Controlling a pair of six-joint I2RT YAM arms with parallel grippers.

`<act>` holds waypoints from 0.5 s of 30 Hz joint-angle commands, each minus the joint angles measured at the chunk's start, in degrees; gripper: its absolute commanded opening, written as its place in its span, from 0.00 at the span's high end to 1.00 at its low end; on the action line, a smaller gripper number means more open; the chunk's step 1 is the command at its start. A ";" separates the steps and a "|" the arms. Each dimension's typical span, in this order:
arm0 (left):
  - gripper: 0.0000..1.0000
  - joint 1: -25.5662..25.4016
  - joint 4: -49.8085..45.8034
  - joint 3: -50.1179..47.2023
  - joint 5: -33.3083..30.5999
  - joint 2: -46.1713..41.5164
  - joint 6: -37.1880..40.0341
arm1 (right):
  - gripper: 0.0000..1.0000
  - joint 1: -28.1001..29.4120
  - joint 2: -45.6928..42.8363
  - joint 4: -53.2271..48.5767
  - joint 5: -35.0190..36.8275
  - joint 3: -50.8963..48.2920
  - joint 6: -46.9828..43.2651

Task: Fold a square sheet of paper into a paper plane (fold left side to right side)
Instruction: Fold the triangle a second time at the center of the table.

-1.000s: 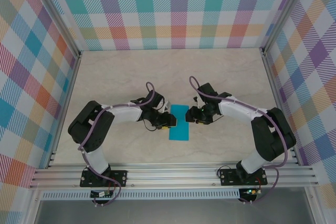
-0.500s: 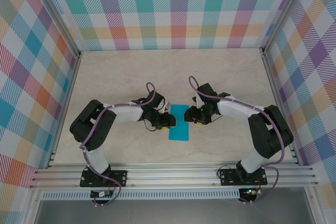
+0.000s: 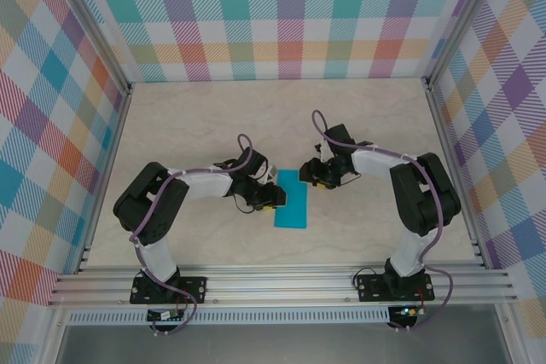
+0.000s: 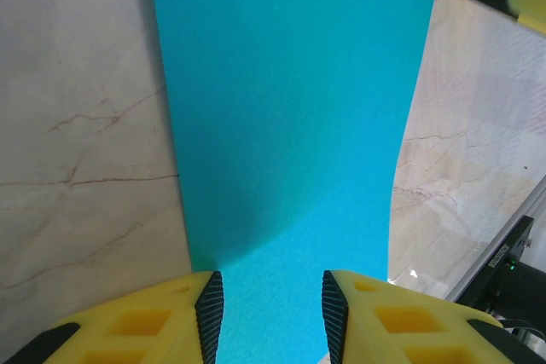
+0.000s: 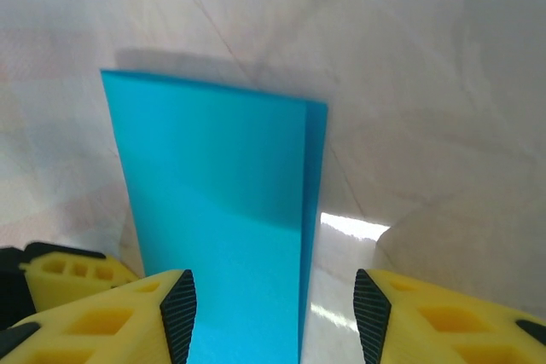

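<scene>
- On the counter (image 3: 196, 125), in the top external view, the sheet of paper (image 3: 292, 202) lies flat as a narrow turquoise rectangle between the two arms.
- The left end effector (image 3: 273, 198) sits at the sheet's left long edge, and the right end effector (image 3: 309, 175) is at its far right corner. From up here I cannot tell how wide either stands.
- Compared with a second ago, the right end effector has gone from the sheet's right edge to that far corner, and its elbow has swung inward. The left arm and the sheet are where they were.
- In the left wrist view, the left end effector (image 4: 271, 317) is released. Its black pads (image 4: 210, 313) stand apart with a clear gap and grasp nothing.
- The sheet (image 4: 290, 108) runs from between the tips to the top of the picture. It is wider than the gap, so it passes below both fingers; whether they touch it I cannot tell.
- In the right wrist view, the right end effector (image 5: 273, 317) is released too, jaws wide apart and holding nothing.
- The sheet (image 5: 213, 193) lies on the counter (image 5: 426, 83), reaching in between the tips. It shows two layers, the lower one peeking out as a thin strip along its right edge.
- A yellow finger (image 5: 64, 274) of the left end effector sits at the lower left, beside the sheet.
</scene>
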 commanded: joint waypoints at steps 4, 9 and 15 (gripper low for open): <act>0.61 0.46 0.63 -1.26 -0.92 -0.85 -0.24 | 0.46 -0.13 3.08 0.83 -1.15 4.27 -1.64; 0.61 0.43 0.62 -1.27 -0.74 -0.87 -0.27 | 0.47 -0.10 5.17 0.56 -1.56 6.24 -1.73; 0.61 0.43 0.56 -1.41 -0.75 -0.83 -0.29 | 0.48 -0.17 6.59 0.25 -2.34 7.64 -1.81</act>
